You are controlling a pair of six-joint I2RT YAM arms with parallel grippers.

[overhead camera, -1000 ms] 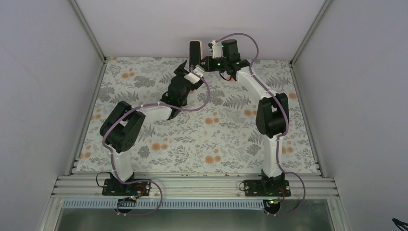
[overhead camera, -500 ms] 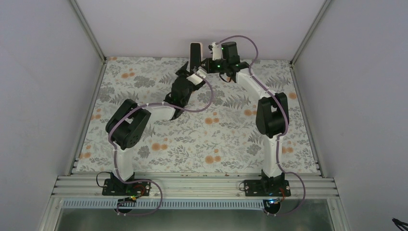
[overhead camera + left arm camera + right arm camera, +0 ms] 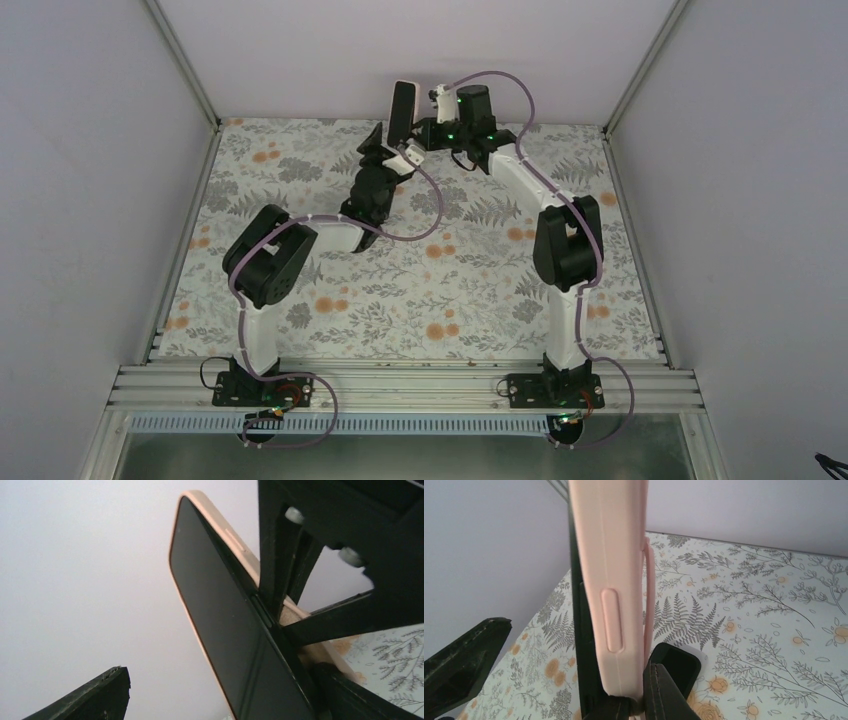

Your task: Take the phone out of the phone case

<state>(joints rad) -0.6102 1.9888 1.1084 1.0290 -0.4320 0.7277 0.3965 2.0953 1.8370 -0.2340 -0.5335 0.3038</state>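
The phone point(image 3: 402, 106) stands upright above the back of the table, still inside its pale pink phone case point(image 3: 610, 580). My right gripper point(image 3: 420, 130) is shut on the case's side rim. In the left wrist view the dark screen point(image 3: 220, 630) faces me, with the pink case rim point(image 3: 239, 541) round it. My left gripper point(image 3: 384, 148) is open just left of and below the phone. Its jaws stand wide apart, with the phone's lower part between them in the left wrist view. I cannot tell whether they touch it.
The floral tablecloth point(image 3: 440, 260) covers the table. White walls close in the back and both sides, and an aluminium rail point(image 3: 400, 385) runs along the near edge by the arm bases. One finger of my left gripper point(image 3: 459, 665) shows low in the right wrist view.
My left arm has moved only slightly, its gripper still open by the phone. The right gripper has kept its hold, and the phone has tilted slightly.
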